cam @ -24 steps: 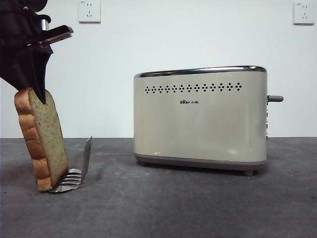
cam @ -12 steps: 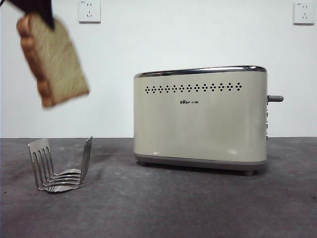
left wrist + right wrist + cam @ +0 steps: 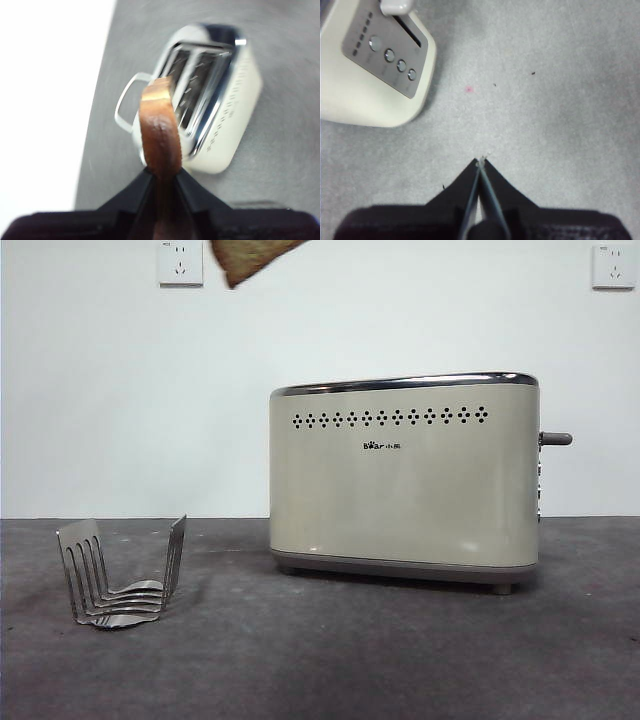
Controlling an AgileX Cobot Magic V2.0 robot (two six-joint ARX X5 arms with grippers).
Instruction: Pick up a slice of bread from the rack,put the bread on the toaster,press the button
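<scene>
One thick brown-crusted slice of bread (image 3: 160, 131), clamped in the left gripper's (image 3: 161, 176) jaws, has been lifted from the shiny metal rack (image 3: 122, 575) and is carried above the cream-beige box toaster (image 3: 404, 477); the right gripper (image 3: 481, 164) waits, jaws closed on nothing.

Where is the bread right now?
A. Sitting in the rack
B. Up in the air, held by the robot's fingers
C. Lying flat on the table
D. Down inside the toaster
B. The left gripper is shut on the bread in the air above the toaster; in the front view only its corner shows at the top edge, and the rack stands empty.
</scene>
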